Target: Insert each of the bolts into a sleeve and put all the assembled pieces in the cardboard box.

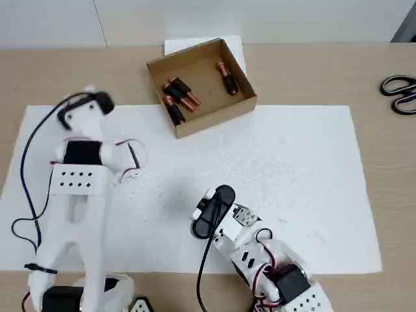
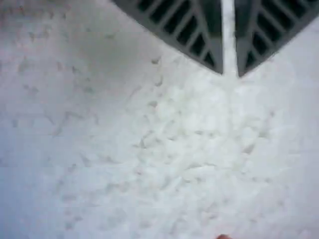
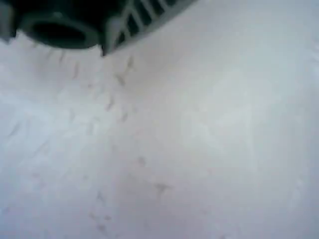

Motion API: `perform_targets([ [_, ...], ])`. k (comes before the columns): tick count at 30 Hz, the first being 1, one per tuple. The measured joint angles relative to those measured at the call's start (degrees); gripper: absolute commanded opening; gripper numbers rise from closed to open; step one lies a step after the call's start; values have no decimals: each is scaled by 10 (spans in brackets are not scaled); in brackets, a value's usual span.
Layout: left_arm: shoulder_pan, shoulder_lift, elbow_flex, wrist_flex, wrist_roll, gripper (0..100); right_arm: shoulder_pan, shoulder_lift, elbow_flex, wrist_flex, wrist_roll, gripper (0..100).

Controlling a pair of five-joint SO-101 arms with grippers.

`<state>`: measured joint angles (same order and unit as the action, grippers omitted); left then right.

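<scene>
Assembled pieces [image 1: 179, 97] are lying inside the cardboard box [image 1: 214, 117], but the job is not finished yet. The left claw [image 2: 229, 73] is hanging over the white mat [image 1: 292, 182], jaws practically together, gripping nothing. Whether the right claw [image 1: 207, 218] is apart or together, I cannot tell.

A: We see matt brown cardboard on the box [image 1: 218, 116]. Inside it, bolts [image 1: 190, 101] w/ coppery metal sheen, sleeves [image 1: 177, 86] matt black.
B: Agreed. Sheet [image 1: 292, 169] beside the box: white, matt, pitted, rough. Table [image 1: 312, 71] beyond the box: smooth, wood-look. Arm shells [image 1: 78, 179]: white plastic.
</scene>
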<state>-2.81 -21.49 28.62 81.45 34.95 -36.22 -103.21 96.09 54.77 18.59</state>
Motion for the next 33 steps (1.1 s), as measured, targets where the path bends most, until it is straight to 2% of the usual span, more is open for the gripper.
perform_targets([
  [9,-5,1,16,-64,120,18,0,0,0,0,0,7],
  [19,-5,3,41,-159,185,182,0,0,0,0,0,7],
  [28,-84,42,46,-174,196,183,0,0,0,0,0,7],
  [33,-98,130,11,-119,187,183,0,0,0,0,0,7],
])
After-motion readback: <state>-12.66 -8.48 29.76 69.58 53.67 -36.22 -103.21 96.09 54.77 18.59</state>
